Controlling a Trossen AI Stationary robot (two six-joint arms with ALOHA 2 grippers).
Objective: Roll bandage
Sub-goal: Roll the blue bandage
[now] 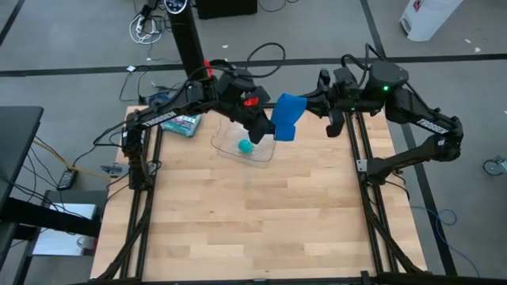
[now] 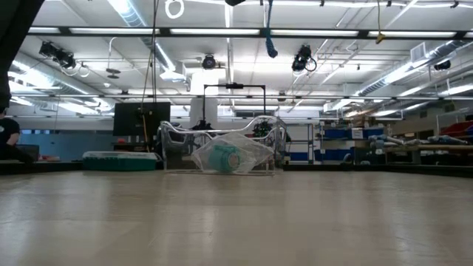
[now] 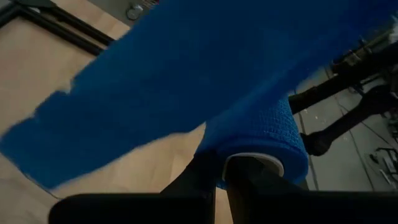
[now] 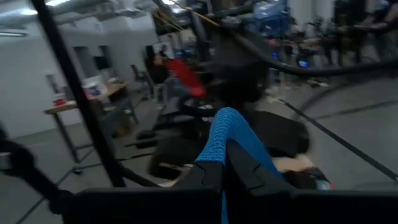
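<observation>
Both claws pinch the bandage (image 1: 286, 115) aloft near the surface's (image 1: 253, 214) far edge: left claw (image 1: 265, 127), right claw (image 1: 305, 105); near half bare

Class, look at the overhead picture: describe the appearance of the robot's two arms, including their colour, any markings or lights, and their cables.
Both arms are dark and jointed. The left arm carries red markings and a pale label strip; the right arm shows a small green light. Black cables loop behind them.

Bandage (image 1: 286, 115) hangs above the clear tray's (image 1: 224, 147) right edge; small roll (image 1: 246, 146) lies inside it; printed box (image 1: 184, 124) sits just left.
</observation>
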